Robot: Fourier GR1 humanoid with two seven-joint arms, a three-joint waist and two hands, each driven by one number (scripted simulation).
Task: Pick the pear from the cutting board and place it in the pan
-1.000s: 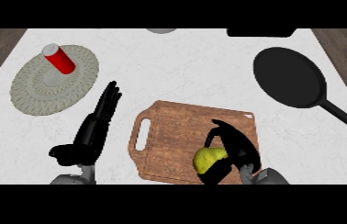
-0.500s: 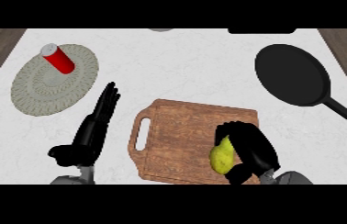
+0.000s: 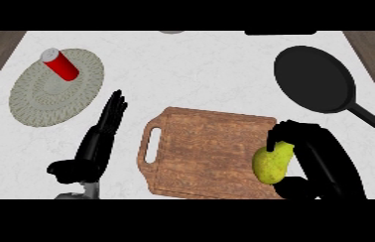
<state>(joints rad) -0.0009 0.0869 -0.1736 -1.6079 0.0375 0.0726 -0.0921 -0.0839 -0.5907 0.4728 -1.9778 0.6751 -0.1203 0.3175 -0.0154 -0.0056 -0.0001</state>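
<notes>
- While the right hand sits at the cutting board's near-right corner, its fingers and thumb are curled round the pear, clamped on it from the right side. Fingertips hook over the pear's top, thumb comes in under the bottom end.
- Pear is over the board's right edge, upright-ish w/ narrow end pointing away from the robot. Can't tell if it's touching the wood or just off it.
- Grip looks side-on prob. so the fruit can be carried out to the right w/o rolling; that's my read, not smth seen.
- Pan lies beyond the board, up and to the right, well apart from it; handle runs down and to the right, away from the board. Nothing in it, so the placing step isn't done yet. Next move likely a lift, then a carry up-right over the rim.
- Left hand rests just left of the board, fingers straight and together, holding nothing, out of the way.
- Further left of the board: round woven mat w/ a red can standing on it, not part of the job.
- Count: 1 pear, 1 board, 1 pan, 1 mat, 1 can, 2 hands.
</notes>
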